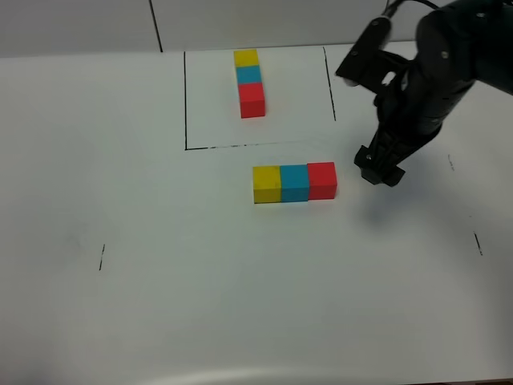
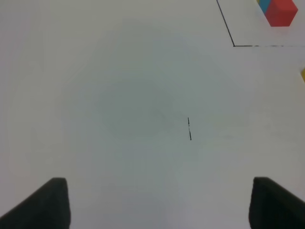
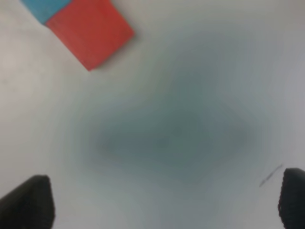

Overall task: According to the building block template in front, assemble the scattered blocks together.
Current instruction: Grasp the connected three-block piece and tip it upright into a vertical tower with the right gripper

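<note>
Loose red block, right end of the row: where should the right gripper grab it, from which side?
I'd come straight down on the loose red block and pinch its near and far faces. Its left face sits flush against the blue block, so no finger fits there; near, far and right faces are clear. The right gripper is open just right of it.

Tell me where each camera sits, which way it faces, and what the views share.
Exterior high: mounted high, looking down on the table, template, joined blocks and the right gripper.
Left wrist: looks down past the open left gripper at bare table and the template's red cube.
Right wrist: low over the table, open fingertips showing, the joined row's red block in view.
Shared: both red cubes also show from above.
</note>
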`<action>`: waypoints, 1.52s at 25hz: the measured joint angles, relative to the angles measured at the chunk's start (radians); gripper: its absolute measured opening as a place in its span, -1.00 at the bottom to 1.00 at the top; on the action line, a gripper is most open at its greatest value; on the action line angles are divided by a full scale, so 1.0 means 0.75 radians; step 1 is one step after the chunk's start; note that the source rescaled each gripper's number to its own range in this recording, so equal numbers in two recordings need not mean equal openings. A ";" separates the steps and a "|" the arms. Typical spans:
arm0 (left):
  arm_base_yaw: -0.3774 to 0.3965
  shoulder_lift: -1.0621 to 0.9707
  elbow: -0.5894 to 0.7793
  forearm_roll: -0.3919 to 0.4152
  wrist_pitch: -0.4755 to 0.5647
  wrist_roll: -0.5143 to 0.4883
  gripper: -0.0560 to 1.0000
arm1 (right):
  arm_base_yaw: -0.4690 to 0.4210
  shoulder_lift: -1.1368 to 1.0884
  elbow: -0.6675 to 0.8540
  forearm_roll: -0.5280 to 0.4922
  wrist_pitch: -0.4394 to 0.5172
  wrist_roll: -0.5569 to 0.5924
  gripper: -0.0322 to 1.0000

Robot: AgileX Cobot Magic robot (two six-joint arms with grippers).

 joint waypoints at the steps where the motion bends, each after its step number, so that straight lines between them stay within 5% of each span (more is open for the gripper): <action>1: 0.000 0.000 0.000 0.000 0.000 0.000 0.30 | -0.012 -0.044 0.058 0.000 -0.022 0.064 0.92; 10: 0.000 0.000 0.000 0.000 0.000 0.000 0.30 | -0.092 -0.355 0.448 -0.001 -0.150 0.307 0.91; 21: 0.000 0.000 0.000 0.000 0.000 0.000 0.30 | -0.093 -0.408 0.482 -0.009 -0.176 0.319 0.91; 24: 0.000 0.000 0.000 0.000 0.000 0.000 0.30 | -0.093 -0.410 0.482 -0.010 -0.179 0.218 0.91; 29: 0.000 0.000 0.000 0.000 0.000 0.000 0.30 | -0.024 -0.363 0.434 -0.004 -0.136 -0.166 0.91; 38: 0.000 0.000 0.000 0.000 0.000 0.000 0.30 | 0.202 0.046 -0.045 0.001 0.091 -0.503 0.88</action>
